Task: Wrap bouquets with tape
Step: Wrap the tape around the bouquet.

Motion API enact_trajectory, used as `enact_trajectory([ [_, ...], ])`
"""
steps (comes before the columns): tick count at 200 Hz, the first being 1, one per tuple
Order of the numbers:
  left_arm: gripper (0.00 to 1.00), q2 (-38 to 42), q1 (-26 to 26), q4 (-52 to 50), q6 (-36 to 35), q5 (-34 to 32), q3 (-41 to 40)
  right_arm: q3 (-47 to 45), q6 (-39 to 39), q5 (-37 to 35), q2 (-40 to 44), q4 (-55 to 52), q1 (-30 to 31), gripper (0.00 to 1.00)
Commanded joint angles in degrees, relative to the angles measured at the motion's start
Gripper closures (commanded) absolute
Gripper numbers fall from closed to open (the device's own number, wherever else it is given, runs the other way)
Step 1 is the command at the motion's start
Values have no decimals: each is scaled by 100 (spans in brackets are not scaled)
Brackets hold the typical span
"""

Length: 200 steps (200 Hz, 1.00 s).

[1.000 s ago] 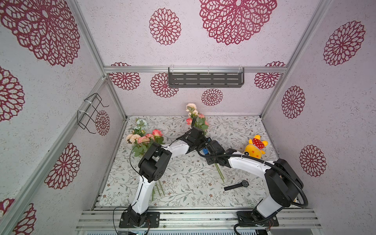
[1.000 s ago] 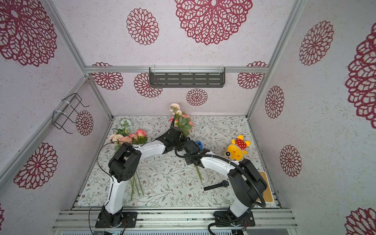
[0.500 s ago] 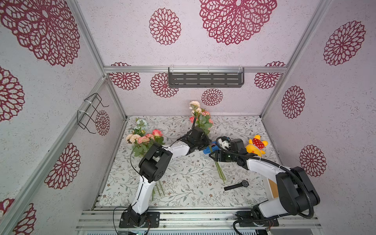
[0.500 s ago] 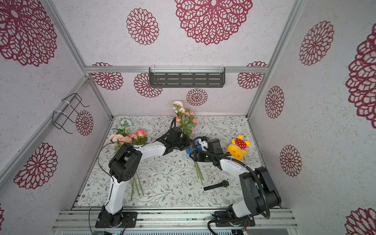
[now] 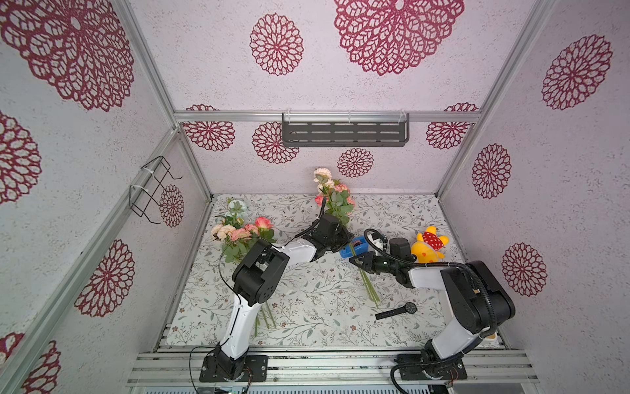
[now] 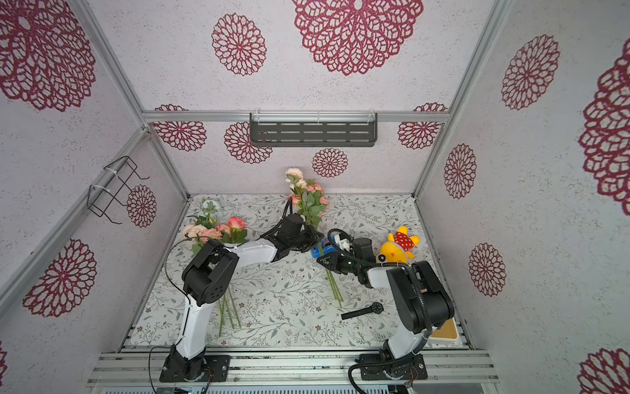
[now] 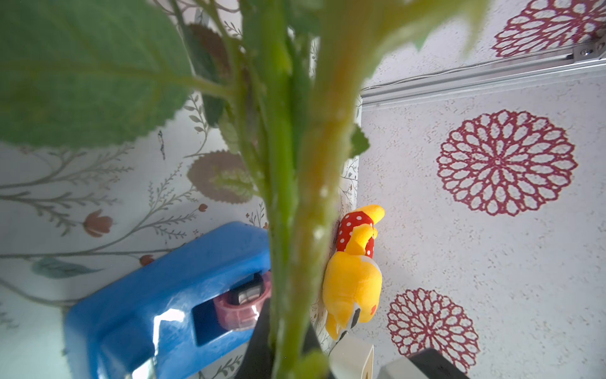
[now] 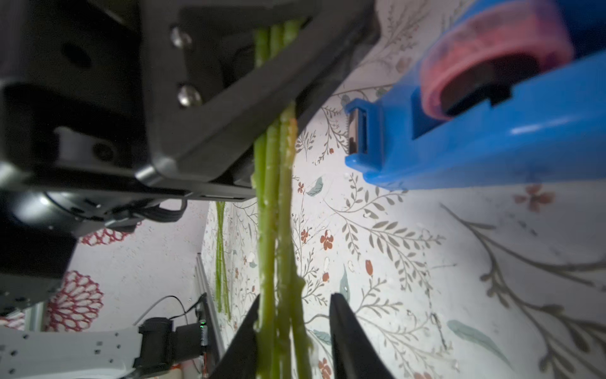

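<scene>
Right now the left gripper [image 5: 342, 237] is clamping the stems of the held bouquet [image 5: 335, 201] near the middle of both top views, with its jaws closed tight on them. That bouquet is tilting, its pink and peach blooms rising toward the upper centre of the frame. Its stems [image 8: 272, 229] are running down and slightly right toward the table [image 5: 306, 307].

Lower on those stems the right gripper [image 8: 295, 297] is straddling them. In the right wrist view its jaws are standing apart, one finger [image 8: 244, 338] lying against the stems and the other leaving a small gap.

The tape dispenser [image 5: 354, 246], blue with a reddish roll [image 8: 485, 49], is sitting on the table just right of centre, between the two grippers and just beside the stems. The second bouquet [image 5: 242, 232] is lying left of centre, partly under the left arm [image 5: 296, 250]. A yellow plush toy [image 5: 428, 245] is sitting right of the dispenser, and a black wristwatch [image 5: 397, 311] is lying toward the table's lower right.
</scene>
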<state>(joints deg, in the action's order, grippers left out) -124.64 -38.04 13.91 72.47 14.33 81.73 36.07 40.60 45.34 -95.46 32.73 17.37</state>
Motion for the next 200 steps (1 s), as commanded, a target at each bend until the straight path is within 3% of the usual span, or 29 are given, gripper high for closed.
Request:
enact_trajectory([
  [1,100,75,-10,494,68,138,18,5,-54,-123,-59,96,-60,94],
  [11,100,103,-10,451,28,114,18,5,-159,-191,-5,-43,-58,100],
  [34,83,132,1,373,-13,84,9,132,-741,-701,251,-907,-7,100],
  [64,59,146,7,-173,-55,-61,97,648,-1774,-2201,766,-2687,348,100],
  [81,54,124,6,-614,-137,-133,235,902,-2168,-2975,996,-3297,612,100],
  [124,52,6,11,-753,-95,-80,359,1446,-2611,-4340,1118,-4199,1306,100],
  [158,53,-8,-1,-807,-154,-94,418,1512,-2642,-4627,1131,-4161,1577,100],
  [191,78,14,-1,-785,-163,-80,418,1736,-2809,-4865,925,-4302,1794,100],
  [200,80,6,-1,-776,-154,-64,427,1728,-2805,-4853,928,-4256,1791,100],
])
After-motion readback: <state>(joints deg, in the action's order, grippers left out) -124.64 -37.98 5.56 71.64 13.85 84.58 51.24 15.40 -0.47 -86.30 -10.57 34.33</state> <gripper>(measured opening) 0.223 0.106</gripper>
